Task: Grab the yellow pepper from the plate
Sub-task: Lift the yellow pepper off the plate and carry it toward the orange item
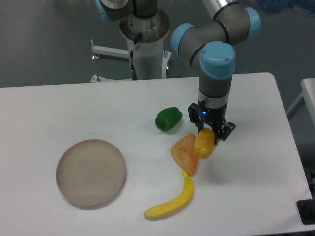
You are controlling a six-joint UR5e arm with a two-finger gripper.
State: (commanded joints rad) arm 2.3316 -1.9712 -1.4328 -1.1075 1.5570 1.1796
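Gripper (210,135): jaws clamped on the yellow pepper (204,144), which hangs beneath it, lifted off the table (74,105). Orange wedge (184,153): just left of the gripper, partly behind the pepper. Green pepper (168,118): further left. Banana (172,201): below-left. Plate (90,172): far left, well apart

Robotics lab, arm (216,59) mounted behind a white table (74,113), toy food, grey floor (44,39)
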